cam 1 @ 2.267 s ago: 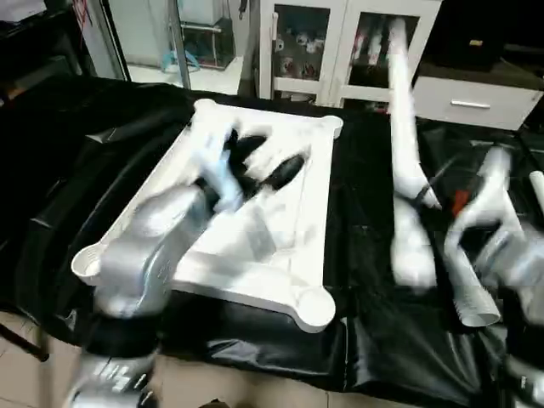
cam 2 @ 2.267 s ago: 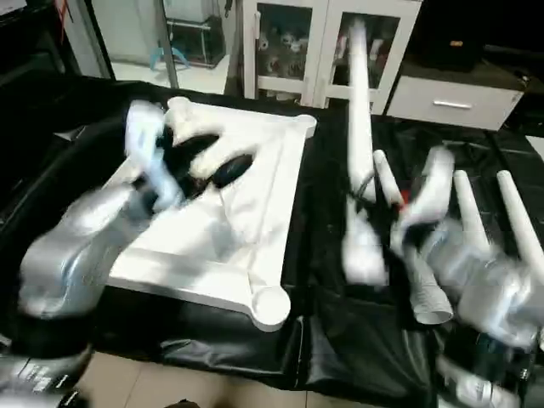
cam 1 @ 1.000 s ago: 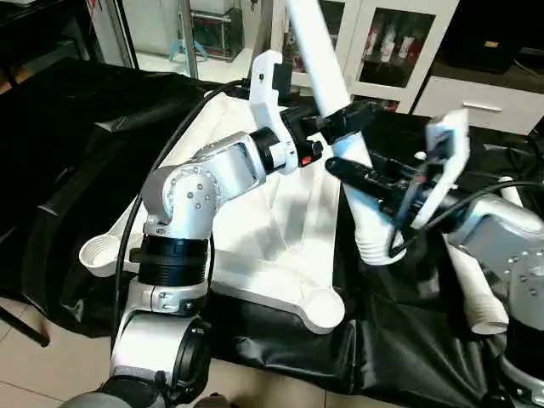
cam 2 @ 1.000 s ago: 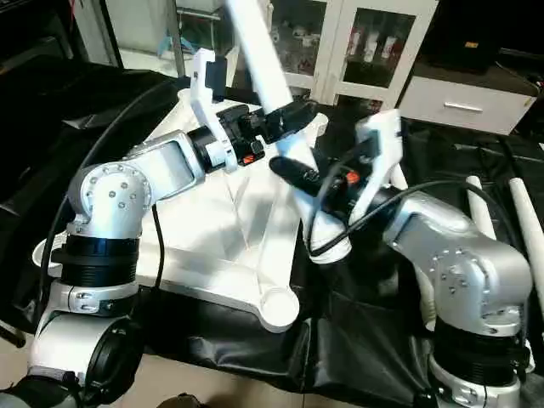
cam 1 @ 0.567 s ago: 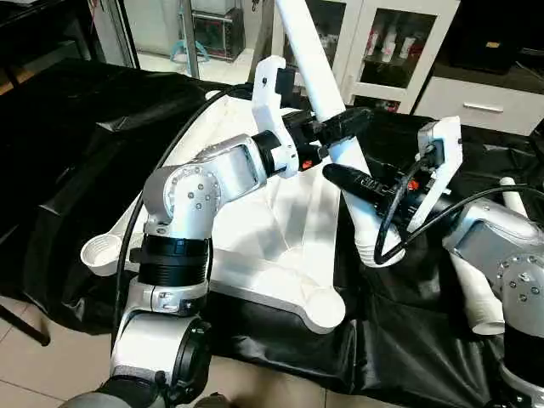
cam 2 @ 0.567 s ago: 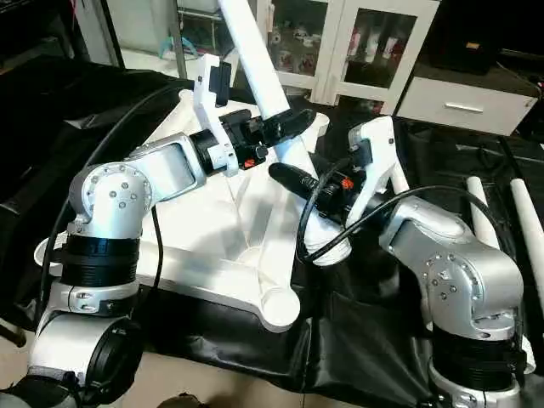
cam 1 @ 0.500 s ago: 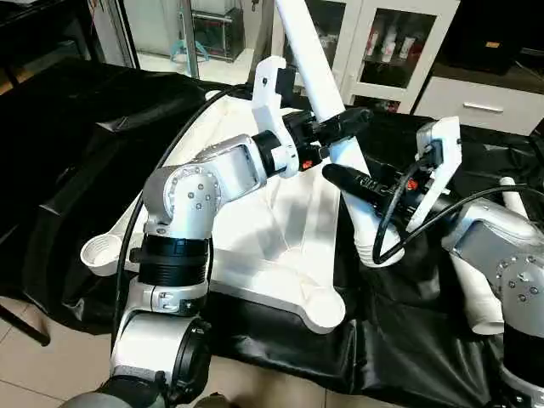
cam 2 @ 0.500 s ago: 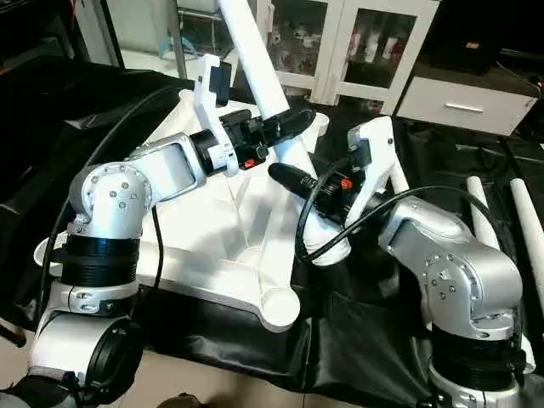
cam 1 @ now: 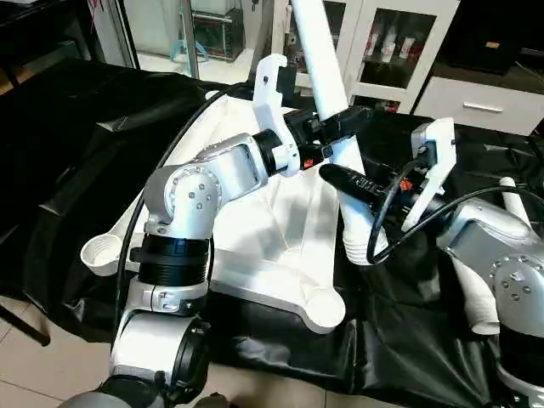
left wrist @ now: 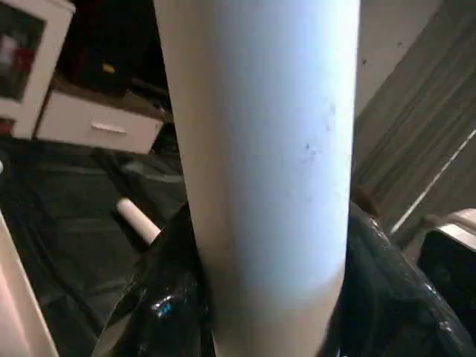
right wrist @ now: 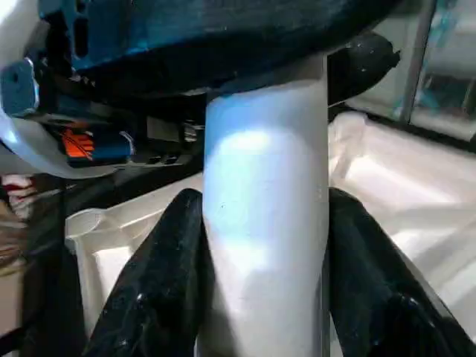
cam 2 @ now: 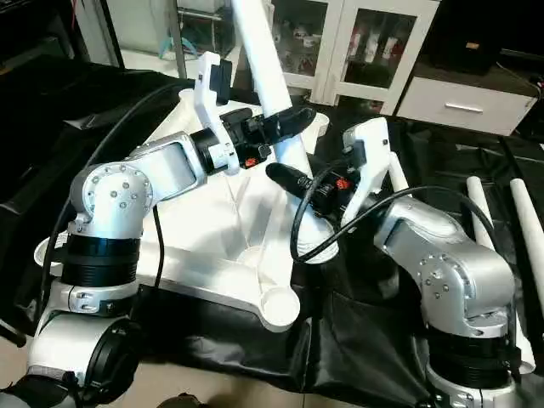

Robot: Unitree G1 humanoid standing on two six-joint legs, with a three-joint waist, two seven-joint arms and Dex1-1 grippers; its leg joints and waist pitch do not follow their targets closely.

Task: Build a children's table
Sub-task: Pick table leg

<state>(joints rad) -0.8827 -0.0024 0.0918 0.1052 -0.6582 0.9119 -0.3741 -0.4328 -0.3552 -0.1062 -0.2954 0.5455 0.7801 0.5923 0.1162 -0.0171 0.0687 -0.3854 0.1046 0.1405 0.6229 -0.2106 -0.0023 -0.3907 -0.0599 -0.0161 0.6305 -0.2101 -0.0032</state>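
Note:
The white tabletop (cam 1: 255,246) lies underside up on the black cover, with round sockets at its corners (cam 1: 319,308). One long white leg (cam 1: 316,51) hangs tilted above the tabletop's right edge, its wide end (cam 2: 316,246) low and its thin end rising out of the picture's top. My left gripper (cam 1: 348,123) is shut on the leg higher up, the tube pressed between its black fingers (left wrist: 160,297). My right gripper (cam 1: 340,183) is shut on the same leg just below, a finger (right wrist: 156,282) on either side.
Other loose legs (cam 2: 476,204) lie on the black cover (cam 1: 85,127) to the right, by my right arm. White glass-door cabinets (cam 1: 391,42) and a drawer unit (cam 1: 476,102) stand behind the table. Tiled floor (cam 1: 51,365) shows beyond the near edge.
My left gripper's fingers have closed in on the leg. The leg's wide end has swung a little left, toward the tabletop's edge, with my right gripper following.

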